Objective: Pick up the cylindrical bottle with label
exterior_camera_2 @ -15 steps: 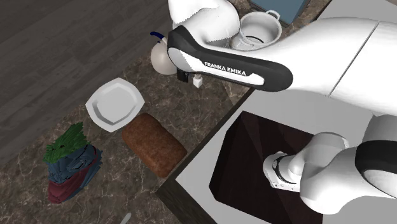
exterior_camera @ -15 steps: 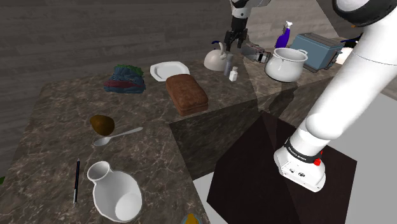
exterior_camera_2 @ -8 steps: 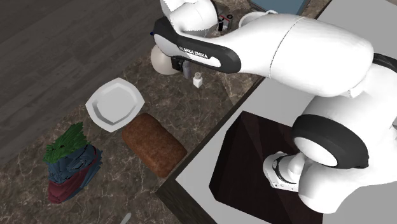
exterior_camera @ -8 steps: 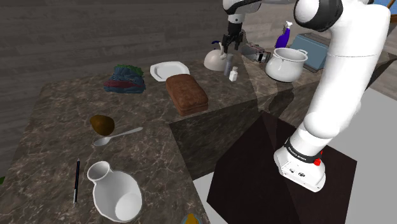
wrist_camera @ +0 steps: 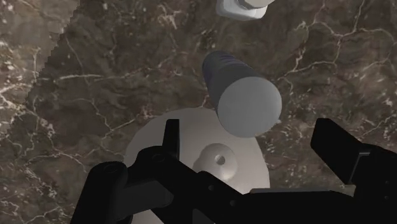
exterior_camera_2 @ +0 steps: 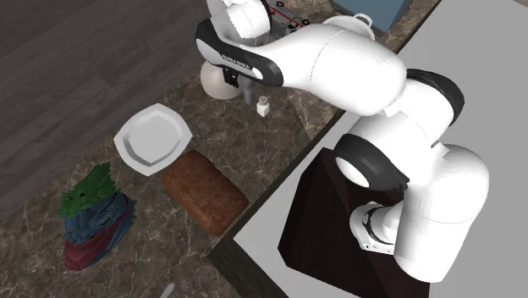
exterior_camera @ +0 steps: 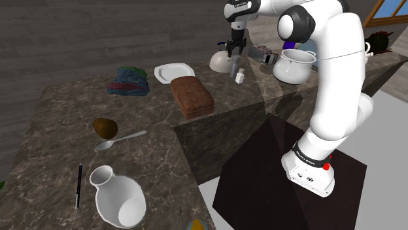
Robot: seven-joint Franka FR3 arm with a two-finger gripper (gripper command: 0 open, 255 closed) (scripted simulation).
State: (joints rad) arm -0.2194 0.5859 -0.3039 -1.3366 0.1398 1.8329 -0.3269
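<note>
while the black gripper [wrist_camera: 249,130] hangs with its fingers spread apart, the grey cylindrical bottle [wrist_camera: 236,89] stands upright on the dark marble counter [wrist_camera: 95,76] just beneath it, touched by neither finger, beside a white domed kettle [wrist_camera: 197,130] and a small white bottle [wrist_camera: 242,7].

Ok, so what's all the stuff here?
Kettle: one, white, shoulder view's upper middle
Tall bottle: one, grey, beside the kettle
Small bottle: one, white, beside the tall bottle
Pot: one, white, near the bottles
Loaf: one, brown, shoulder view's middle
Plate: one, white, behind the loaf
Cloth pile: one, multicoloured, beside the plate
Lump: one, brown, shoulder view's left
Spoon: one, grey, by the lump
Jug: one, white, shoulder view's bottom
Pen: one, dark, beside the jug
Arm: one, white, shoulder view's right
Gripper: one, black, open over the tall bottle
</note>
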